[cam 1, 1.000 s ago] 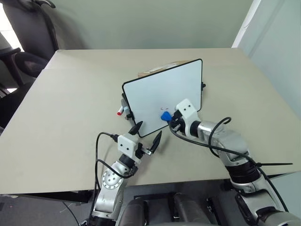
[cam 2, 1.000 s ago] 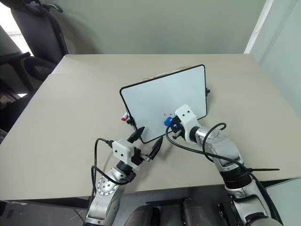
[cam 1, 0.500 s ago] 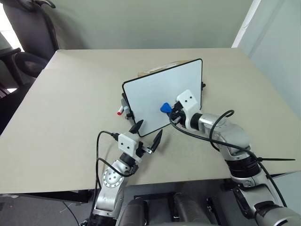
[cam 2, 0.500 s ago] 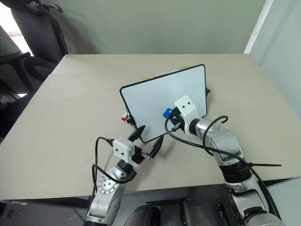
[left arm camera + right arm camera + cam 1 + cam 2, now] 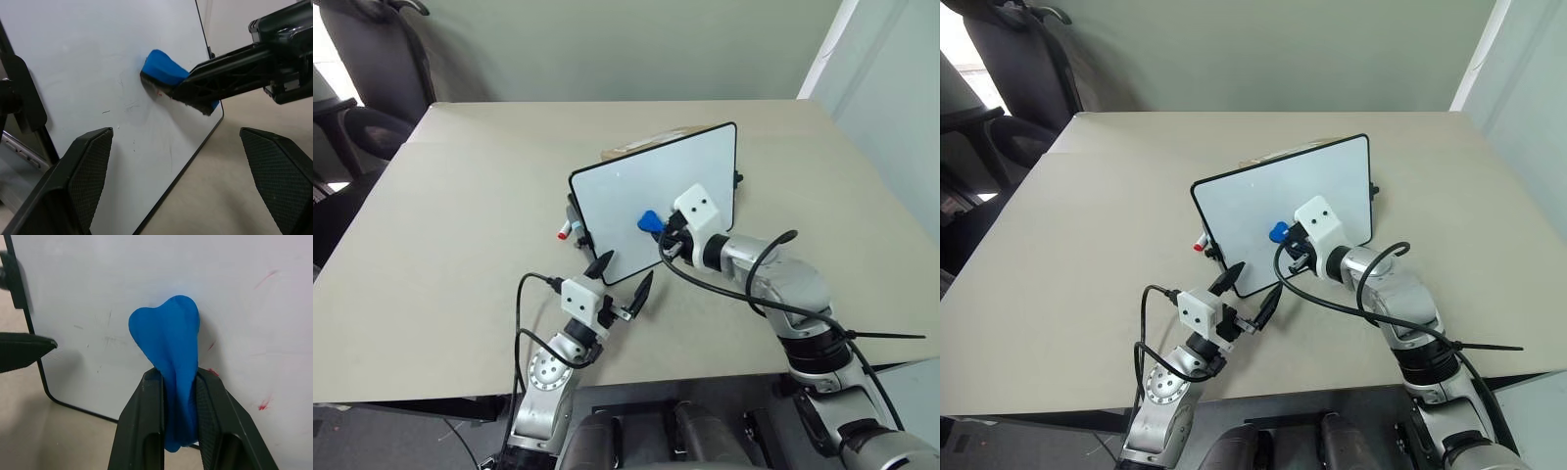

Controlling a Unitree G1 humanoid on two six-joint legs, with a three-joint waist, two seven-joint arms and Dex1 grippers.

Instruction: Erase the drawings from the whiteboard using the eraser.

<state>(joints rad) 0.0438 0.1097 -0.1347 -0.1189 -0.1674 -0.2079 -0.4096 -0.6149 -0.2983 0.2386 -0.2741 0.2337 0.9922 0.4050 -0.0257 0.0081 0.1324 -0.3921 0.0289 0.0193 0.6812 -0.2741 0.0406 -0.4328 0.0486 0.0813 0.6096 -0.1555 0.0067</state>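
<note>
- Beige and broad, the table (image 5: pixel 460 196) runs back to a plain wall, with a dark office chair (image 5: pixel 372 59) off its far left corner.
- Nearest the robot, the left end effector (image 5: pixel 619 277) hovers with its two black fingers spread wide and nothing between them, pointing at the near lower corner of the whiteboard (image 5: pixel 636 186).
- Just beyond it, the right end effector (image 5: pixel 664 235) is clamped narrow on the eraser (image 5: pixel 649 220), a small blue chunk squeezed between its fingers so that its rounded end bulges out in front.
- That rounded end looks pressed against the white face of the board, low and roughly central; in the left wrist view it appears to touch the surface.
- The whiteboard stands tilted, propped up on the table with its face toward the robot.
- The drawings (image 5: pixel 264 404) survive as a few thin red flecks beside the eraser in the right wrist view, along with faint grey smudges.
- Judging by this, wiping is under way and mostly done; the next move calls for sweeping the eraser across those leftover flecks with steady pressure, without pushing the board over.
- A marker (image 5: pixel 564 231) with a red cap peeks from behind the board's left edge, mostly hidden.
- Whatever props the board is concealed, and a brown strip behind its top edge is too hidden to identify.
</note>
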